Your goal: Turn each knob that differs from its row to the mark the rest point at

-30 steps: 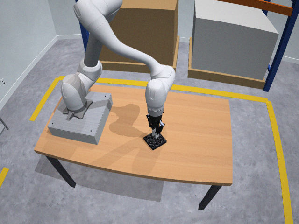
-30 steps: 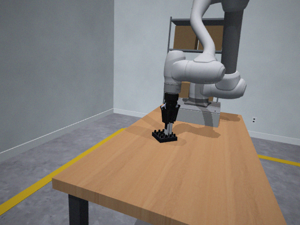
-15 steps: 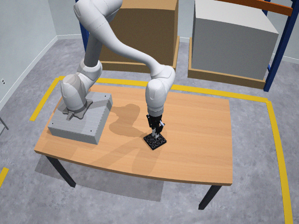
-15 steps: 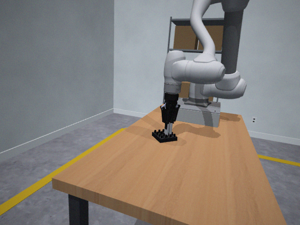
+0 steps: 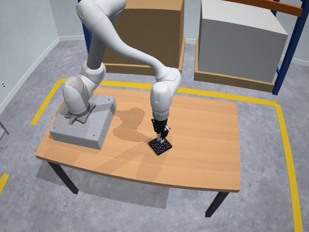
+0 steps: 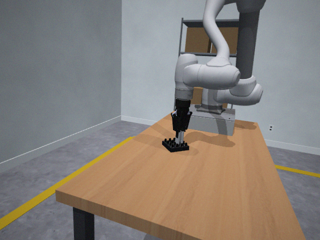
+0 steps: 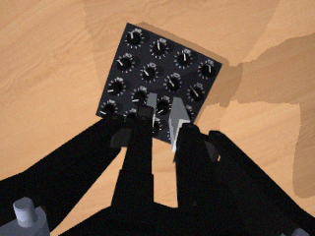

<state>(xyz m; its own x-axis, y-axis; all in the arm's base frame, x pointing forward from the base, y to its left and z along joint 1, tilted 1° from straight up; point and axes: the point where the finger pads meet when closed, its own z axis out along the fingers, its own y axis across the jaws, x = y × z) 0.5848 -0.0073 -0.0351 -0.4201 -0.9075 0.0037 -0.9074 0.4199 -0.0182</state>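
Poised low above the knob box, my claw stands narrowly open, apparently gripping nothing. The box sits on the table beneath the fingertips. The two rows farthest beyond the claw look matched; nearer rows are partly hidden, so I can't confirm what's done, and any odd knob left is probably there.

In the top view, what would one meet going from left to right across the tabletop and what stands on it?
A ridged grey metal base block → the arm's brown shadow → a square black knob box under the black gripper.
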